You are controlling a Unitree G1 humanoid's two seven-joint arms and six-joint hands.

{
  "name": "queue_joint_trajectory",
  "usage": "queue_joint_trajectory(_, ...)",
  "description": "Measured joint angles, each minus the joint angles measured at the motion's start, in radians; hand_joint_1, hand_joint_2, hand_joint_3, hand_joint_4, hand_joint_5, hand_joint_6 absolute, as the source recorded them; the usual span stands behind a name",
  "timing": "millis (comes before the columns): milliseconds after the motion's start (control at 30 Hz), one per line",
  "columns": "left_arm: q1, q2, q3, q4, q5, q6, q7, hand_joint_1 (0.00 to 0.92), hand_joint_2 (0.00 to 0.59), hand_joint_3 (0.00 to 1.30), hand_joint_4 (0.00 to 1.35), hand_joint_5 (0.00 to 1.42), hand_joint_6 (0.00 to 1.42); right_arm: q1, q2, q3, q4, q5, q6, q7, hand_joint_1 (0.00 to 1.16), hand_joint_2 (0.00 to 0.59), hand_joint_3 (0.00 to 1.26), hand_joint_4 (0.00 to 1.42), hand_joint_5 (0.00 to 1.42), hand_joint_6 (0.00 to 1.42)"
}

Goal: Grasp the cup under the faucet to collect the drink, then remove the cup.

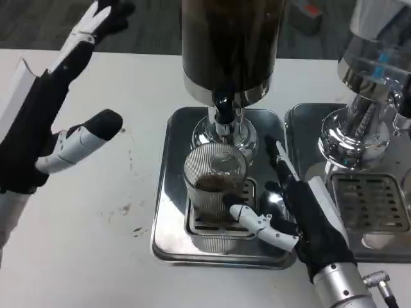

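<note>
The left hand (pixel 48 122) is raised above the white table (pixel 122 192) well to the left of the ribbed clear glass cup (pixel 215 179), its fingers spread apart and holding nothing. Brown drips and specks stain the tabletop between that hand and the cup. The cup stands upright on the slotted grate of a shiny steel drip tray (pixel 168 192), directly below the black faucet (pixel 223 104) of a tall dark drink dispenser (pixel 229 45); a shallow layer of brown drink lies in the cup's bottom. Just right of the cup, the right hand (pixel 302 215) rests low over the tray, its thumb reaching to the cup's base and its other fingers stretched past the cup's right side; whether it grips the glass I cannot tell. Farther right of the cup stands a second chrome dispenser (pixel 366 96) on its own steel tray (pixel 372 205). Behind the table, dark grey floor shows.
</note>
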Motion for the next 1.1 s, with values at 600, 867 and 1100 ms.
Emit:
queue_joint_trajectory(600,0.111,0.069,0.015,0.262,0.16,0.04,0.099,0.0,0.15,0.13,0.0,0.13,0.0,-0.034,-0.007,0.017,0.033,-0.023,0.0,0.023,0.73,0.194,0.0,0.0,0.0,0.09)
queue_joint_trajectory(867,0.112,0.068,-0.02,0.336,0.188,0.038,0.147,0.0,0.151,0.14,0.0,0.13,0.0,-0.055,-0.005,0.018,0.078,-0.024,-0.004,0.021,0.76,0.19,0.0,0.0,0.0,0.1)
queue_joint_trajectory(1100,0.113,0.068,-0.047,0.374,0.197,0.048,0.159,0.0,0.152,0.14,0.0,0.12,0.0,-0.077,0.017,0.015,0.124,-0.016,-0.033,0.003,0.76,0.19,0.0,0.0,0.0,0.11)
